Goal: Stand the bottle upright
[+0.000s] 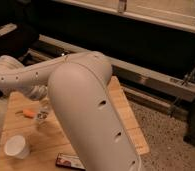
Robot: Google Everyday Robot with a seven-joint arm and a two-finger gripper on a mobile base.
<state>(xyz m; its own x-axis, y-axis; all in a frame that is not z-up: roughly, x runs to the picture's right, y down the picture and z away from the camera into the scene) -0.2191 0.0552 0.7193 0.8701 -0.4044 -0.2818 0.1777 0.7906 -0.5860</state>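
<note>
The see-through bottle [41, 119] is on the wooden table [123, 117], just right of a small orange carrot-like object [28, 113]. I cannot tell whether it stands or lies. My white arm fills the middle of the camera view and bends back to the left. My gripper [41, 106] hangs from the wrist directly over the bottle, well above its top. The arm hides part of the table behind and to the right of the bottle.
A white paper cup [16, 147] stands at the front left of the table. A dark flat packet [68, 161] lies at the front edge. A metal rail [156, 80] runs behind the table, with speckled floor [166, 140] to the right.
</note>
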